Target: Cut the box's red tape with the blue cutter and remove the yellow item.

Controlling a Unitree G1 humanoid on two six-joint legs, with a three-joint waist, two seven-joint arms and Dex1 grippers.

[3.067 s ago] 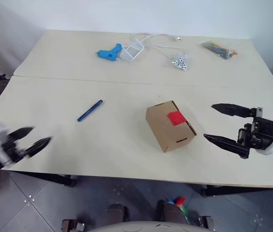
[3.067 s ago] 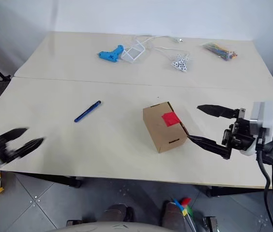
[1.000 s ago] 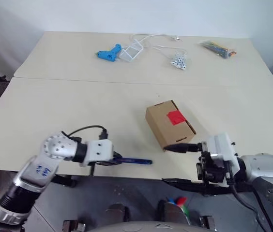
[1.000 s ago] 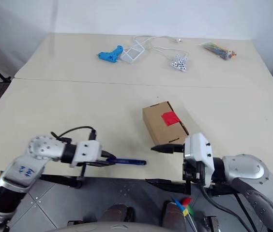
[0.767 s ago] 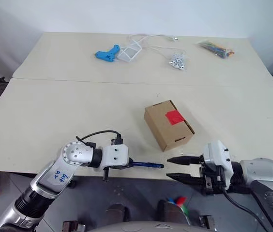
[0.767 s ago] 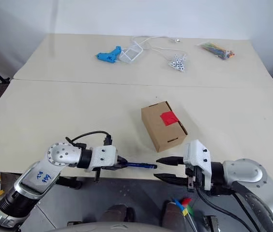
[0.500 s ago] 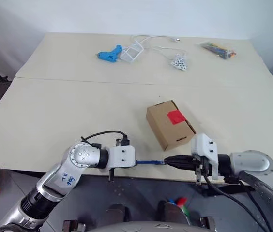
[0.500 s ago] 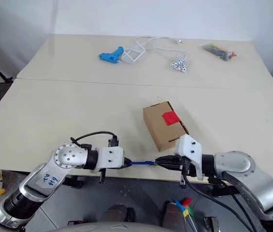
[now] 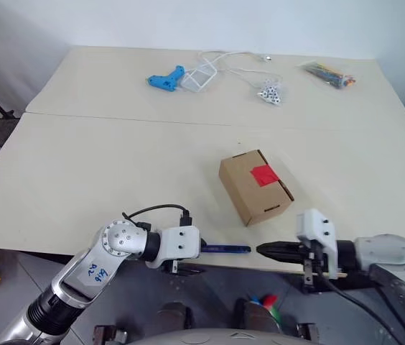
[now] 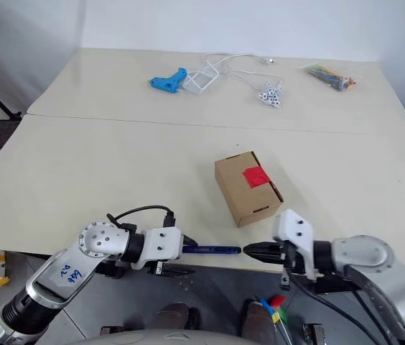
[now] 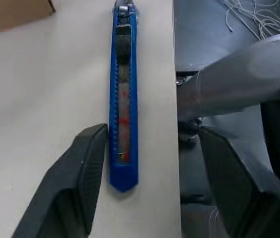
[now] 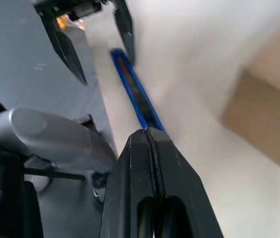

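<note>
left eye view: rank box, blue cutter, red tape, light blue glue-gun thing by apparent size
1. box, clearly largest.
2. blue cutter and light blue pistol-shaped tool look about alike; the tool lies at the table's far end, and the left gripper hides part of the cutter, so no ranking between them.
3. red tape, smallest.

Even, bright, diffuse overhead lighting; desk (image 9: 116,165) pale, mild sheen, no hard glare. Soft short shadow beside box (image 9: 255,185). Head views sharp. Right wrist view blurred: box and desk smeared, washed out. Left wrist view crisp, blue cutter (image 11: 123,94) sharp.
</note>
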